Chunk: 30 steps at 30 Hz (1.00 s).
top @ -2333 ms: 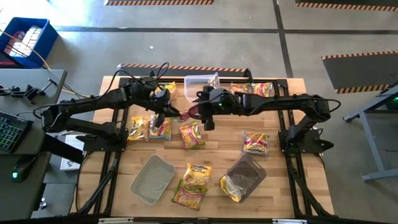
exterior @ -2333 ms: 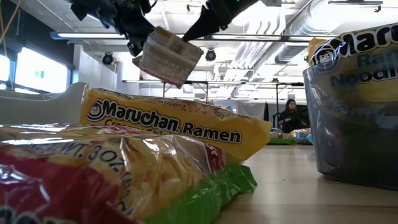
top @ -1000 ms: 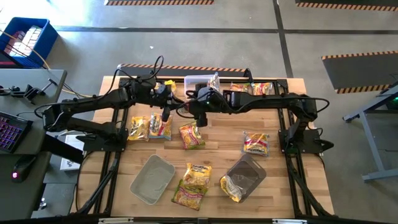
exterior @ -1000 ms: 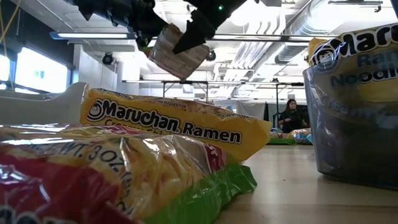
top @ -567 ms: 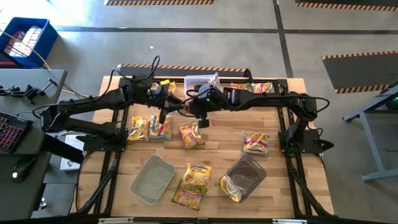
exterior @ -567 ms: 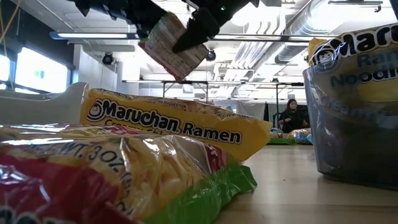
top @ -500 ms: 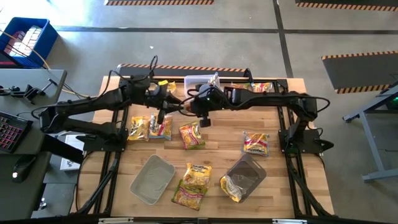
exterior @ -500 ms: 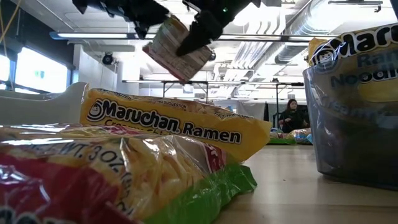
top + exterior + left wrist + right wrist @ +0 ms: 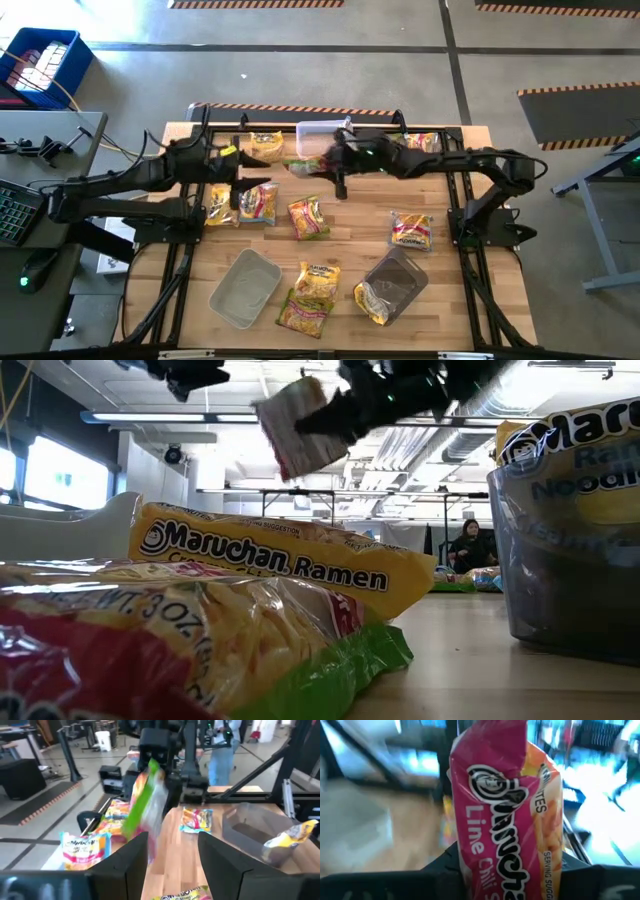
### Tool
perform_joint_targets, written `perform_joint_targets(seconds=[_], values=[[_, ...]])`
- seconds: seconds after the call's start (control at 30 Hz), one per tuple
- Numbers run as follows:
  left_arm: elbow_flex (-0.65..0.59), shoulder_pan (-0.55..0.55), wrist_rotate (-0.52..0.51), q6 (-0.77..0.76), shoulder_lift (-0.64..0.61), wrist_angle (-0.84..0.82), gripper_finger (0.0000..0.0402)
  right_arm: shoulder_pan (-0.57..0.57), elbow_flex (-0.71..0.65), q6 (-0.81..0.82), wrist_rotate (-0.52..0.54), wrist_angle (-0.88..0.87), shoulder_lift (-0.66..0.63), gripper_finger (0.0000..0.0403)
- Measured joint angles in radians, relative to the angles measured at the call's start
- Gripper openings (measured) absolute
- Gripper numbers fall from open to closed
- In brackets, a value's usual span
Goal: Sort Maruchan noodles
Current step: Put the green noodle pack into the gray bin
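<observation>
We see the right gripper clamping the pink-red crinkly plastic noodle packet, long axis upright, upper centre; the left gripper stands released, apart at frame left.

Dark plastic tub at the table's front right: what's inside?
A yellow crinkly ramen packet sticks out of the dark translucent plastic tub at its front-left corner. Whether more packets lie deeper inside is hidden by the tinted walls.
</observation>
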Motion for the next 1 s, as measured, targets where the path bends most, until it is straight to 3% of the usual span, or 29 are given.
perform_joint_targets(seconds=[0.13,0.27,0.43,0.67,1.0], values=[[-0.091,-0.047,-0.029,-0.061,-0.002,0.136,0.0165,-0.007,-0.200,0.159,-0.105,0.502,0.008,0.0113],[-0.140,-0.079,-0.033,-0.099,0.075,0.310,0.0176,0.003,-0.300,0.248,-0.135,0.719,0.021,0.0113],[-0.096,-0.091,-0.058,-0.115,0.212,0.418,0.0204,0.023,-0.320,0.260,-0.135,0.748,0.020,0.0113],[0.023,-0.110,-0.054,-0.084,0.395,0.417,0.0239,0.049,-0.316,0.243,-0.144,0.783,0.020,0.0113],[0.121,-0.153,-0.019,-0.032,0.495,0.411,0.0243,0.052,-0.316,0.267,-0.163,0.806,0.020,0.0124]])
